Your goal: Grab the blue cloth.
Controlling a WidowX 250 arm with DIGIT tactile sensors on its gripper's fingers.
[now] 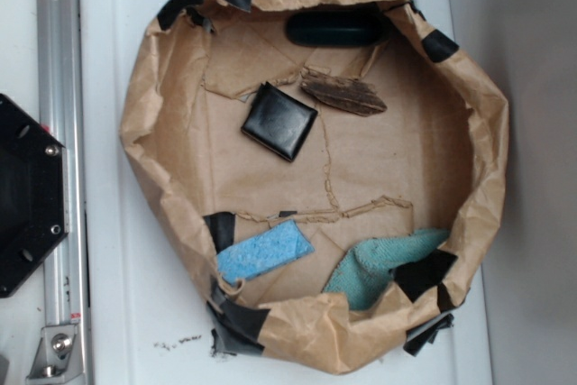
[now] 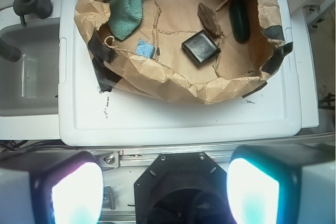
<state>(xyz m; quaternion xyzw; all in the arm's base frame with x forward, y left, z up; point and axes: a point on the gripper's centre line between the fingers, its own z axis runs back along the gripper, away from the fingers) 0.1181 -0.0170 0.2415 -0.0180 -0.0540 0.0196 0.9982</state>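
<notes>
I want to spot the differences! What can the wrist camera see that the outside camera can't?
Only the wrist view shows the gripper with its jaws wide apart, and a sink beside the white table. Only the exterior view shows nearly the whole blue sponge; the wrist view catches just a corner. Both show the paper bin, the blue cloth, and the black square.

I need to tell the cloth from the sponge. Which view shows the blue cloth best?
The wrist view: the blue cloth lies almost wholly visible. In the exterior view the paper rim and black tape hide part of the blue cloth.
</notes>
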